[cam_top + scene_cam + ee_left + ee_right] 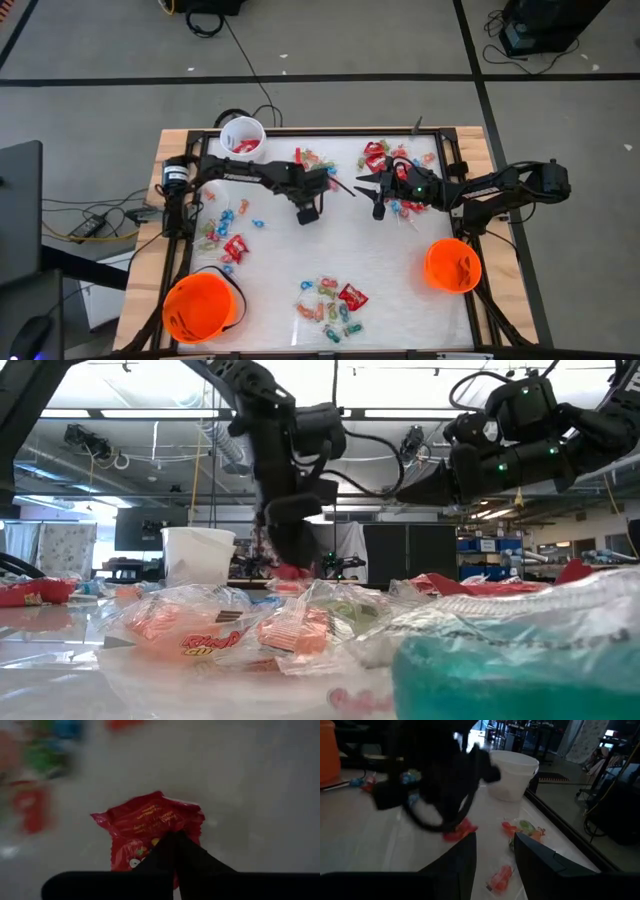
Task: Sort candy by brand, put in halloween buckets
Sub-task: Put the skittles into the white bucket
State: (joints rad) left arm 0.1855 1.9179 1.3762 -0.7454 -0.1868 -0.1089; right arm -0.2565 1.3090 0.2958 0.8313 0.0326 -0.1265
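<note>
My left gripper points steeply down near the table's middle, shut on a red candy packet. The same packet shows red under that gripper in the low view and in the right wrist view. My right gripper hangs open above the table right of centre, with nothing between its fingers. Candy lies in heaps at the far side, at the left and near the front. Two orange buckets and a white pail stand on the table. My left gripper pinches the red packet between its two shut fingers, on the packet's middle toward one short edge. The fingers come from above, pointing steeply down. The packet is held a little above the table, crumpled around the fingertips.
Loose wrapped sweets lie on the table under my right gripper, and more red and pastel pieces lie far right. The table's wooden rim borders the white surface. A bare stretch of table lies in the middle.
</note>
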